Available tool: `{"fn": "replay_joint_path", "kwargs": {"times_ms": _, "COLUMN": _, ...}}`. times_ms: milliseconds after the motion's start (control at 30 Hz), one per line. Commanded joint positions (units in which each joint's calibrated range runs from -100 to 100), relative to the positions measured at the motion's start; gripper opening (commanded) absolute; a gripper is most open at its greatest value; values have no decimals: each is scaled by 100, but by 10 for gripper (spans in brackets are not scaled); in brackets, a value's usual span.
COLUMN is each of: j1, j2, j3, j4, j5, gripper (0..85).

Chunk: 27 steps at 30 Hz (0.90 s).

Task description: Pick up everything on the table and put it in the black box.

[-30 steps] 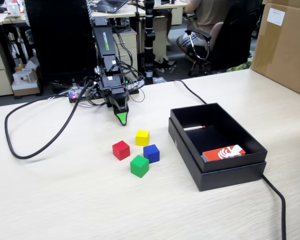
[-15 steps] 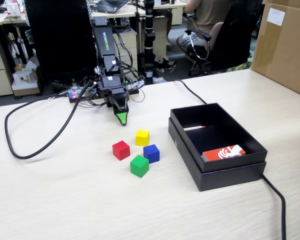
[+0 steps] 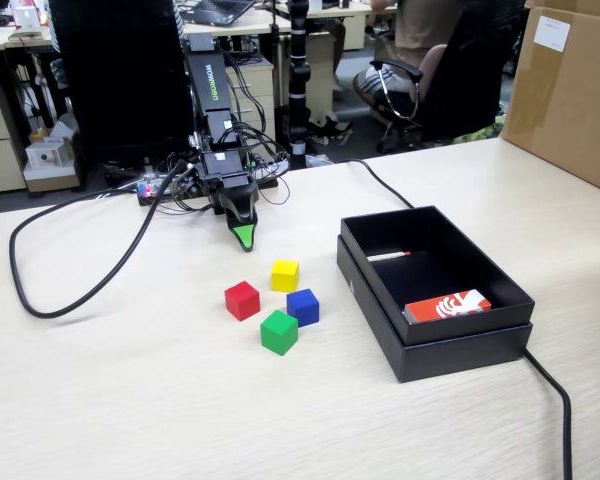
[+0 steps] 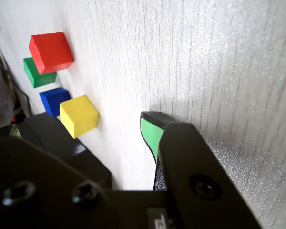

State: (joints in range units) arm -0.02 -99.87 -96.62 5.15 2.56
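On the black upper link of the arm (image 3: 208, 95), small pale lettering runs lengthwise, too fine to read with certainty; the red-and-white packet (image 3: 447, 305) carries a white swirl mark with no legible words; a white label (image 3: 551, 33) sits on the brown carton (image 3: 570, 95), its print too small to make out.

Four cubes lie on the pale wood-grain bench (image 3: 130, 400), one of each colour, all the same size and matte: the red cube (image 3: 242, 300), the yellow cube (image 3: 285, 275), the blue cube (image 3: 303, 307) and the green cube (image 3: 279, 332); they sit in a loose cluster, close together, blue and green nearly touching; all four rest left of the black box (image 3: 435, 290) in the fixed view, none inside it.

The box is one, shallow, matte black with a stepped double rim; inside it lie the packet and one thin white stick with a red tip (image 3: 388, 256).

The jaws (image 3: 243, 238) hang tip-down just above the bench behind the cubes, holding nothing; only one green-faced tip shows in either view, so I cannot tell whether they are wide or narrow; one thick black cable (image 3: 40, 300) loops across the bench.
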Motion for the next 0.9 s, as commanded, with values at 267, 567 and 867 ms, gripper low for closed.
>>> {"fn": "replay_joint_path", "kwargs": {"times_ms": 267, "j1": -49, "j2": 687, "j3": 1466, "j4": -1746, "j5": 63, "gripper": 476}}
{"fn": "replay_joint_path", "kwargs": {"times_ms": 567, "j1": -249, "j2": 3602, "j3": 6407, "j4": -5357, "j5": -20, "gripper": 469}}
{"fn": "replay_joint_path", "kwargs": {"times_ms": 867, "j1": -459, "j2": 6562, "j3": 8203, "j4": -5487, "j5": -650, "gripper": 447}}
